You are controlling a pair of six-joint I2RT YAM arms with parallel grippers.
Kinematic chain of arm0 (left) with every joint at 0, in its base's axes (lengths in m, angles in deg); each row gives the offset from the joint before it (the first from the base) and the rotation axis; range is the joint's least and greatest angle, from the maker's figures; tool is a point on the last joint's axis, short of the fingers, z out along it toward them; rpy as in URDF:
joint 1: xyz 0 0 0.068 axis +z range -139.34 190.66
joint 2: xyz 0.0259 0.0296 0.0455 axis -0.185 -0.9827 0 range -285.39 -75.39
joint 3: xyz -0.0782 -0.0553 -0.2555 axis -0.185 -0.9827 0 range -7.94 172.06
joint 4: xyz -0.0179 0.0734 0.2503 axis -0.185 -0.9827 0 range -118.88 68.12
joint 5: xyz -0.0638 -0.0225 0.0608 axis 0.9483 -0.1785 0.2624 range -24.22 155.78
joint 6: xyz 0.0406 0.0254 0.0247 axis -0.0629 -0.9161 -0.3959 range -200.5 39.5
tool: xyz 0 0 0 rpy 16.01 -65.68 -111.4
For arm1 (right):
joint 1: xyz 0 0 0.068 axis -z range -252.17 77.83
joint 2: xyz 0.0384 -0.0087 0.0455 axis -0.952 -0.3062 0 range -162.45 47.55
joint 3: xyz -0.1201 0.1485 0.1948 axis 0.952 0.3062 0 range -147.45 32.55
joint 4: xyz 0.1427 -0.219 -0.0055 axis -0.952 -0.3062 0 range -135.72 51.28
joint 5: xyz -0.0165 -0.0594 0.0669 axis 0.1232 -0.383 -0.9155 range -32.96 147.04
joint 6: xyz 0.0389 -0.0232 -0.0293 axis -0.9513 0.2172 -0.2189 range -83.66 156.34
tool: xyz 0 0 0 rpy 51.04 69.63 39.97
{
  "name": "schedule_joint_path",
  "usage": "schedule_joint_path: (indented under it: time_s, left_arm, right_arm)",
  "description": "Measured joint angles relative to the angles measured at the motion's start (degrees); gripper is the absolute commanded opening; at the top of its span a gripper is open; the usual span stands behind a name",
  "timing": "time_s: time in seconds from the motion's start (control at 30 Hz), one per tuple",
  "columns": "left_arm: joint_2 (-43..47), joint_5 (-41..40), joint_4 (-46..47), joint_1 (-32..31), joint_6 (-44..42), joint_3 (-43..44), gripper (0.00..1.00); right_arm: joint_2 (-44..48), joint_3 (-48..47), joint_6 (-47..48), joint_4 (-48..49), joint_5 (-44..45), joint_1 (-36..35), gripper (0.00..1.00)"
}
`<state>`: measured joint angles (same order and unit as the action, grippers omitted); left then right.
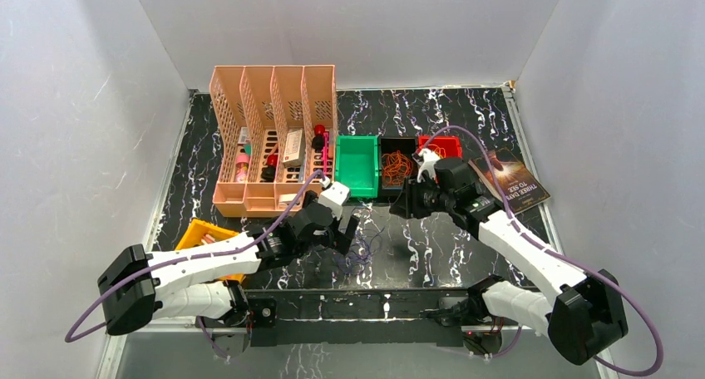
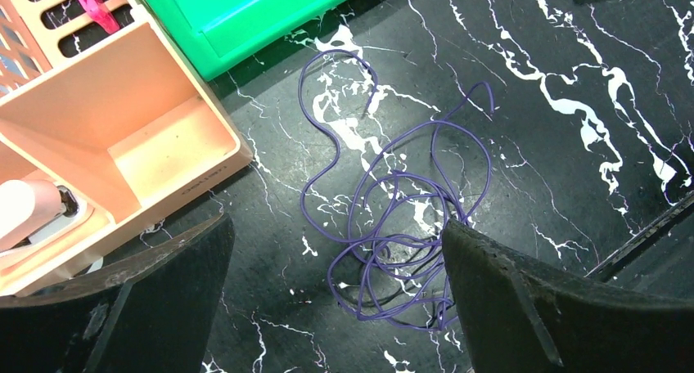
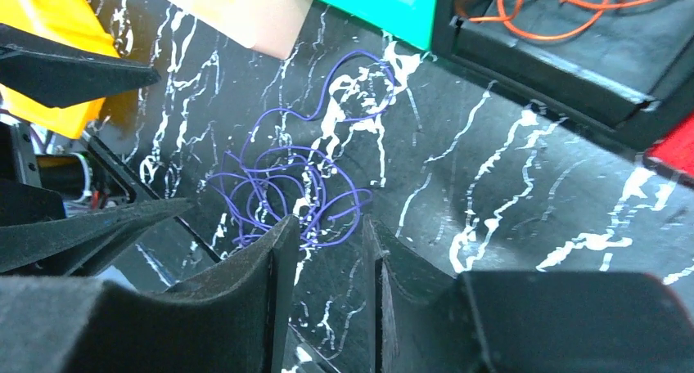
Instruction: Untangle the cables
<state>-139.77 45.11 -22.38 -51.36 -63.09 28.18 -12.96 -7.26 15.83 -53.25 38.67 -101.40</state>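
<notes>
A tangle of thin purple wire lies on the black marbled table, with a dark wire under it; it also shows in the top view and the right wrist view. A bundle of orange cables sits in the black bin. My left gripper is open wide and empty, well above the far left side of the purple tangle. My right gripper is open by a narrow gap and empty, above the table to the right of the tangle, apart from it.
A peach file organiser stands at the back left, close to my left gripper. A green bin, the black bin and a red bin stand in a row behind. A book lies right, a yellow bin near left.
</notes>
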Motion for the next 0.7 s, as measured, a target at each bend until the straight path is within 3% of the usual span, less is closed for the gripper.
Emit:
schedule_joint_path:
  time_s: [0.43, 0.7]
  left_arm:
    - [-0.94, 0.24, 0.28, 0.02, 0.83, -0.07, 0.97]
    - [-0.94, 0.33, 0.66, 0.02, 1.11, -0.11, 0.97]
  right_arm:
    - [-0.02, 10.58, -17.90, 8.70, 11.93, -8.98, 0.50]
    - [-5.73, 10.73, -24.55, 11.43, 18.08, -11.82, 0.53]
